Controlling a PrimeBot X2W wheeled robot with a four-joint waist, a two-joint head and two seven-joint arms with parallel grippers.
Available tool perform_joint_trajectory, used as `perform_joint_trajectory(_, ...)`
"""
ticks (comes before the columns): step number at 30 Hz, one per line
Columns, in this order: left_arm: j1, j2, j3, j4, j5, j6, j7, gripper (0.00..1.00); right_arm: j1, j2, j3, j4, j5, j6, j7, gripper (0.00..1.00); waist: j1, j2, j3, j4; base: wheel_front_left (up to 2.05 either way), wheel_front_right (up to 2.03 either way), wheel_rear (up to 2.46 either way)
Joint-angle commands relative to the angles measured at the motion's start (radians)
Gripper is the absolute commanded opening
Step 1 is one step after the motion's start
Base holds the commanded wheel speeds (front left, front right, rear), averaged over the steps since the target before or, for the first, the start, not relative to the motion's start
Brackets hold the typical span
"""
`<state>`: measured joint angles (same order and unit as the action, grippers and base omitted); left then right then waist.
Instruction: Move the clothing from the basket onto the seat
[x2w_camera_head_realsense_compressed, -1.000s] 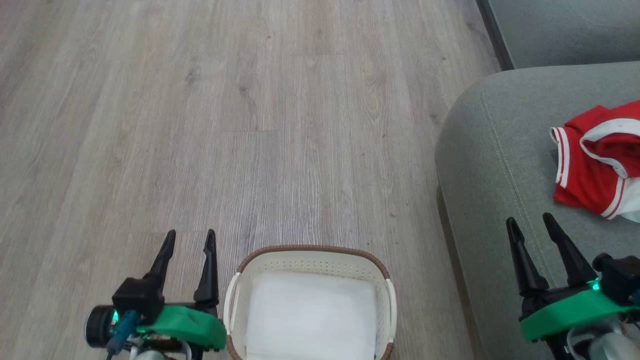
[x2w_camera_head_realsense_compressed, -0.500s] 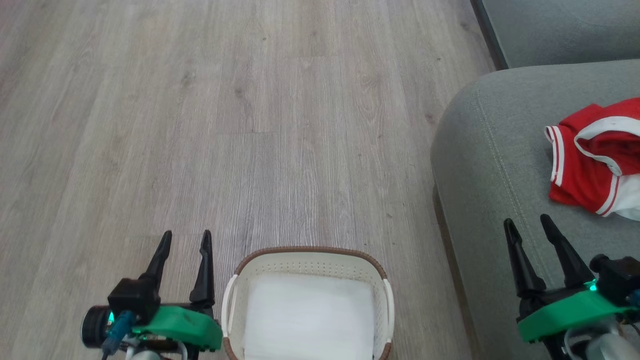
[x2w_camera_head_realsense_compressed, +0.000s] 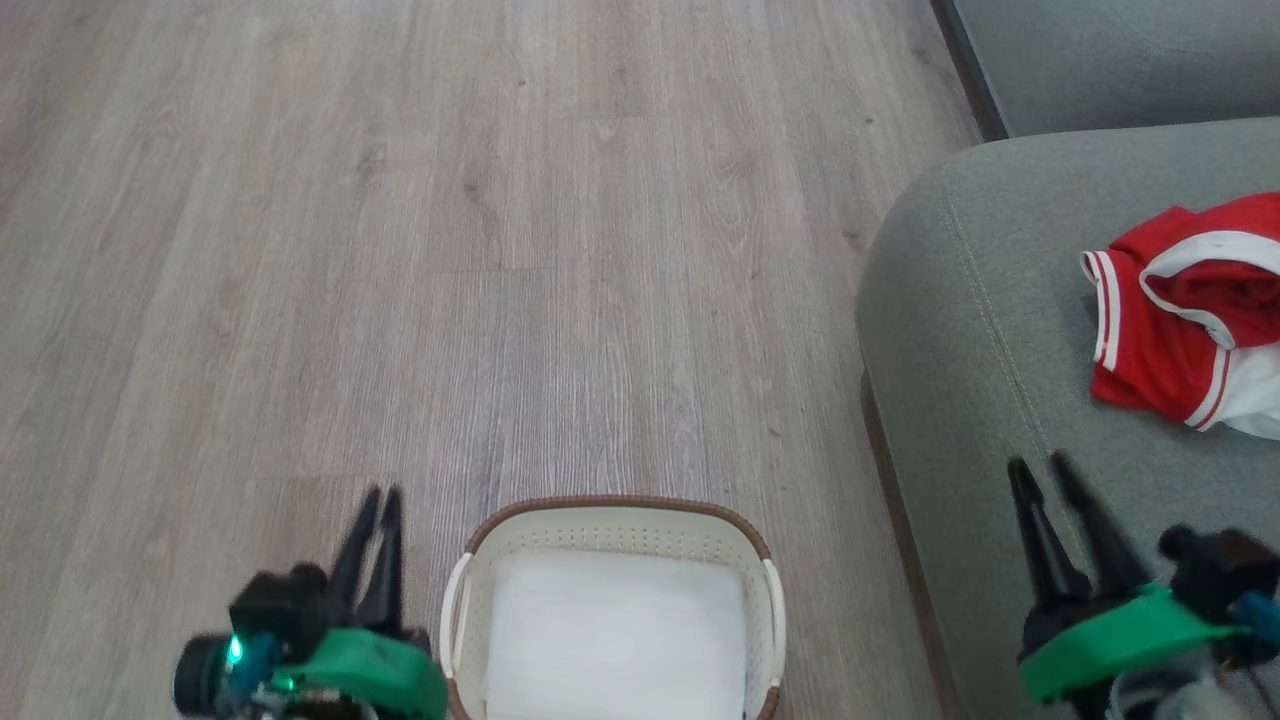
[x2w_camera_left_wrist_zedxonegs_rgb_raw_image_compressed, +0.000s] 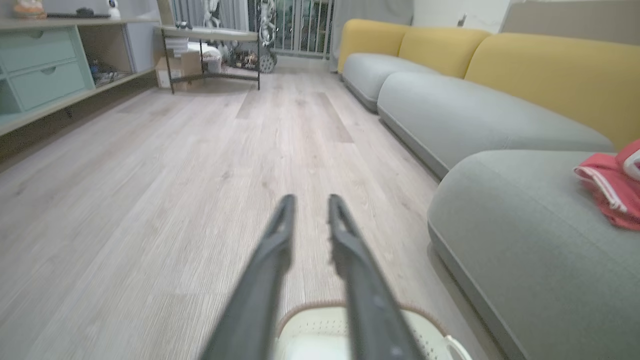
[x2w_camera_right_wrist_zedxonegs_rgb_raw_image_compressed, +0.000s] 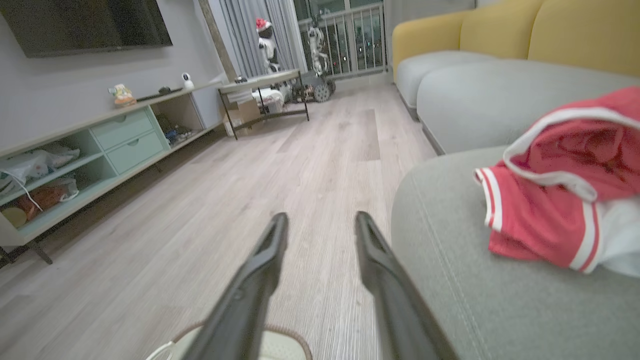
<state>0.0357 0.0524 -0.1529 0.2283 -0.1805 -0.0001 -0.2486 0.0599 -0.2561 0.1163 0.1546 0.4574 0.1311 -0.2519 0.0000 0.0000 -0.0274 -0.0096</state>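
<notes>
A wheeled robot faces a pale wood-plank floor (x2w_camera_head_realsense_compressed: 500, 250), its two arms low in front of it. Between them on the floor stands a small oval cream laundry basket (x2w_camera_head_realsense_compressed: 610, 503) with a brown rim; the part in view holds only its white liner (x2w_camera_head_realsense_compressed: 615, 630), and its near end is cut off. To the robot's right is a large grey-green sofa seat (x2w_camera_head_realsense_compressed: 980, 330). The clothing (x2w_camera_head_realsense_compressed: 1160, 330), a crumpled bright red sports garment with white stripes and trim, lies on that seat, well away from the basket. The left gripper (x2w_camera_head_realsense_compressed: 381, 497) hangs just beside the basket, fingers a narrow gap apart and holding nothing. The right gripper (x2w_camera_head_realsense_compressed: 1039, 463) hovers over the seat's front edge near the garment, fingers apart and empty. The fabric looks light, soft and limp, so it would likely sag and trail when lifted; a raised fold or the banded hem seems the best place to pinch
</notes>
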Motion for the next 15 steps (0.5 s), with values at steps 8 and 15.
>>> perform_joint_trajectory(8,0.006,0.000,0.013,0.023,-0.073,-0.007,0.019,0.00,0.001,0.014,-0.001,0.026,0.060,0.000,0.017,0.00,0.0000,0.0000,0.002,0.000,0.00,0.00,0.00)
perform_joint_trajectory(15,-0.001,0.001,0.025,0.023,-0.142,-0.013,0.036,0.00,-0.007,0.022,-0.011,0.030,0.118,0.000,0.033,0.00,0.0000,0.0000,0.003,0.001,0.00,0.00,0.00)
